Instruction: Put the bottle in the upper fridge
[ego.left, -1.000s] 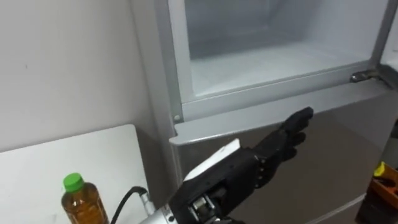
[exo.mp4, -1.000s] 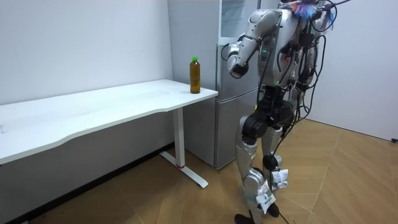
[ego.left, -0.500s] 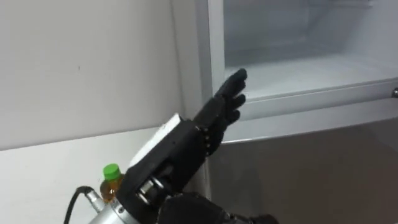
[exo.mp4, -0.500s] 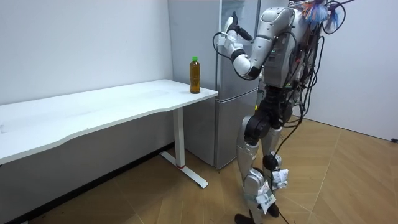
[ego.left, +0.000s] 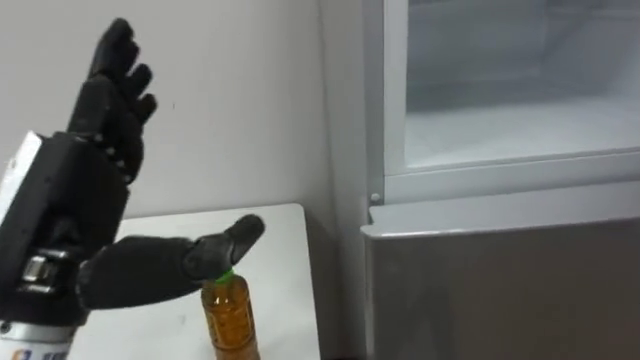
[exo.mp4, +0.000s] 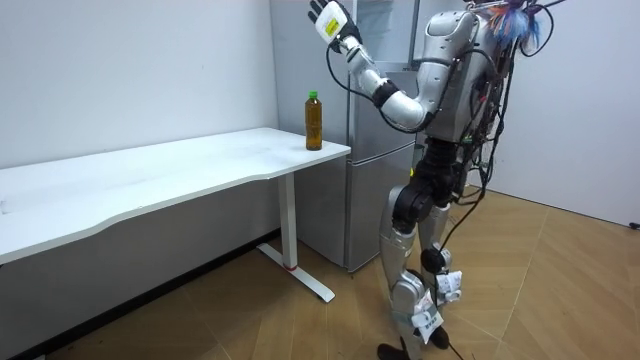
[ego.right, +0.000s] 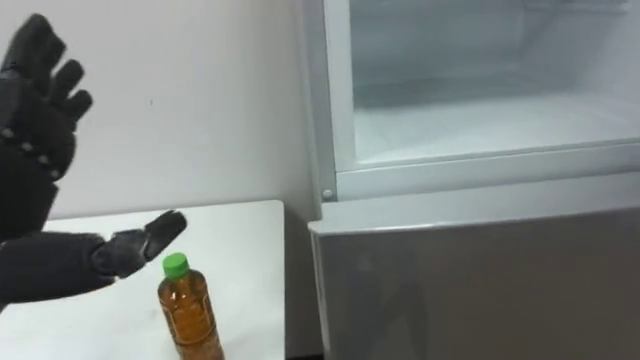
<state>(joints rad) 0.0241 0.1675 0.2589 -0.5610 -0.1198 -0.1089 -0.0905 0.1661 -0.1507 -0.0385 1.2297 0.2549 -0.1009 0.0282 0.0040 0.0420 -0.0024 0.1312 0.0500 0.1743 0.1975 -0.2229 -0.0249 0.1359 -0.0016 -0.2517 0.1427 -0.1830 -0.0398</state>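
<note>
Room view first: where does the bottle (exo.mp4: 314, 121) stand?

On the white table (exo.mp4: 180, 170), at the corner nearest the fridge (exo.mp4: 375, 150), well apart from the raised left hand (exo.mp4: 328, 18) above it. The robot stands in front of the fridge, just past the table's end.

Which way does its long axis run?

Straight up and down. In the right eye view the green cap (ego.right: 175, 264) is on top and the amber body below it, with the base resting on the tabletop. It does not lean.

Is the left hand on it?

No. In the left eye view that hand (ego.left: 90, 170) is lifted in front of the wall (ego.left: 250, 100), fingers (ego.left: 115, 70) straight and pointing up, thumb (ego.left: 190, 262) splayed out sideways. The thumb tip overlaps the cap there, but nothing is clasped; the hand is spread and empty.

And the fridge?

Its upper compartment (ego.left: 520, 130) shows a pale, bare interior, to the right of the bottle. The grey lower door (ego.left: 500, 280) beneath it is closed.
</note>
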